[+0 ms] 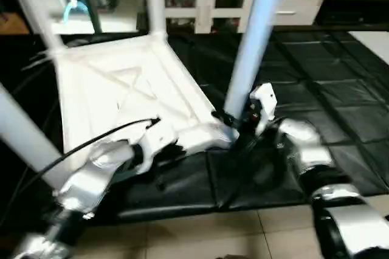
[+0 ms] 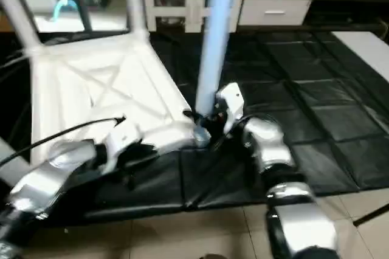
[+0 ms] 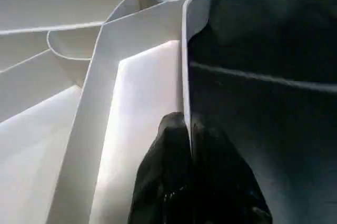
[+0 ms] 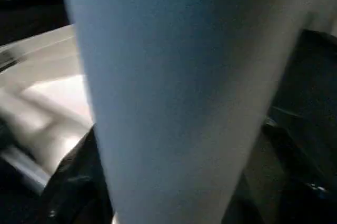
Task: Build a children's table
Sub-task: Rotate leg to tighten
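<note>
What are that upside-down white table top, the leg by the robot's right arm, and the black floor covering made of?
The table top looks like moulded plastic: thin glossy walls, ribs crossing its underside. The leg seems a smooth plastic tube with a soft sheen; its wall isn't visible, so it could be otherwise. The floor mat looks like padded vinyl or foam, with shiny seamed panels.

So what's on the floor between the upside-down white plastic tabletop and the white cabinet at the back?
In the left eye view, only black floor matting lies between the tabletop and the cabinet.

Upright legs (image 1: 255, 40) at the tabletop's (image 1: 121, 89) corners block crossing; bare black mat (image 1: 328, 89) lies open beside it.
</note>
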### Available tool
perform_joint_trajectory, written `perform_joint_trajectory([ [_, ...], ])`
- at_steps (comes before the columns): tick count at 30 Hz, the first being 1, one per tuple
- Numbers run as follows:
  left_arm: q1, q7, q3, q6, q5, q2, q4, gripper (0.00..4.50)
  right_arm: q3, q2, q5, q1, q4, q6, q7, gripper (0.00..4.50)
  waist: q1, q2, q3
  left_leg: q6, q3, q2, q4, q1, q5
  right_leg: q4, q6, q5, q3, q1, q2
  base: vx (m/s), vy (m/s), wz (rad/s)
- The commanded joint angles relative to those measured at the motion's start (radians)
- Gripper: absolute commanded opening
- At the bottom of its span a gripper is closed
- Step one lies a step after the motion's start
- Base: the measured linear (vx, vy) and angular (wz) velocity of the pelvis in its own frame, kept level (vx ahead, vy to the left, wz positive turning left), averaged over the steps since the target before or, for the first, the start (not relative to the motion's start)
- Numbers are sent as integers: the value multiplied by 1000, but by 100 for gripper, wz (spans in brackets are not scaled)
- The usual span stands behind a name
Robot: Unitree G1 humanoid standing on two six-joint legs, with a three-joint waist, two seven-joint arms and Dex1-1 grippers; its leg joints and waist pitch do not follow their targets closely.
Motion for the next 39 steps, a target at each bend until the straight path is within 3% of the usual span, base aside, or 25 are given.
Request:
perform_joint_trajectory([
  [1, 24, -65, -19, -12, -13, 34, -40, 0, -30, -65, 22, 6, -32, 23, 61, 322, -1, 13, -75, 146, 14, 2, -54, 8, -60, -38, -333, 127, 28, 78, -45, 0, 0, 0],
  [4, 32, -82, -17, -22, -20, 46, -51, 0, -24, -93, 32, 19, -40, 33, 151, 322, 5, 12, -73, 151, 17, 3, -53, 10, -55, -39, -337, 120, 27, 77, -45, 0, 0, 0],
  [7, 27, -76, -14, -32, -11, 39, -41, 0, -19, -96, 39, 23, -43, 52, 179, 322, 12, 11, -70, 136, 19, 4, -54, 11, -74, -42, -328, 75, 28, 77, -46, 0, 0, 0],
  [11, 25, -75, -16, -26, -14, 38, -46, 0, -10, -90, 52, 31, -56, 85, 204, 279, 19, 12, -70, 110, 19, 4, -54, 11, -99, -44, -316, 32, 29, 76, -46, 0, 0, 0],
  [17, 25, -72, -21, -19, -17, 40, -52, 0, -9, -78, 32, 41, -52, 88, 207, 227, 20, 9, -70, 104, 18, 2, -53, 10, -97, -43, -311, 32, 30, 75, -46, 0, 0, 0],
  [23, 15, -55, -25, -2, -3, 31, -35, 0, -2, -62, -7, 44, -27, 74, 77, 192, 18, 10, -68, 89, 18, 1, -54, 11, -120, -47, -302, -6, 30, 73, -46, 0, 0, 0],
  [28, -53, 51, -35, 38, 46, -45, 59, 0, -21, 0, -43, 42, 6, 95, -171, 187, 10, 9, -60, 37, 17, -4, -58, 14, -182, -63, -261, -146, 34, 68, -45, 0, 0, 0],
  [29, -104, 138, -39, 68, 79, -104, 140, 0, -32, 39, -52, 34, 25, 115, -289, 186, 7, 8, -57, 19, 17, -7, -60, 14, -216, -70, -238, -213, 34, 65, -43, 0, 0, 0],
  [31, -141, 194, -38, 88, 94, -148, 199, 0, -31, 65, -66, 28, 41, 130, -367, 186, 6, 9, -57, 2, 18, -9, -58, 19, -226, -77, -222, -256, 35, 61, -44, 0, 0, 0],
  [34, -254, 382, -19, 136, 120, -290, 393, 0, -39, 164, -77, 4, 90, 155, -563, 186, 7, 9, -51, -5, 20, -13, -59, 26, -264, -88, -207, -305, 34, 52, -40, 0, 0, 0],
  [36, -298, 450, -8, 141, 127, -350, 482, 0, -39, 215, -72, -6, 110, 154, -631, 186, 14, 8, -50, -12, 17, -16, -58, 41, -326, -97, -184, -401, 29, 48, -41, 0, 0, 0],
  [39, -344, 486, -7, 121, 138, -404, 570, 0, -36, 274, -79, -18, 134, 146, -688, 186, 15, 7, -50, -2, 12, -16, -64, 38, -347, -106, -156, -429, 27, 49, -43, 0, 0, 0],
])
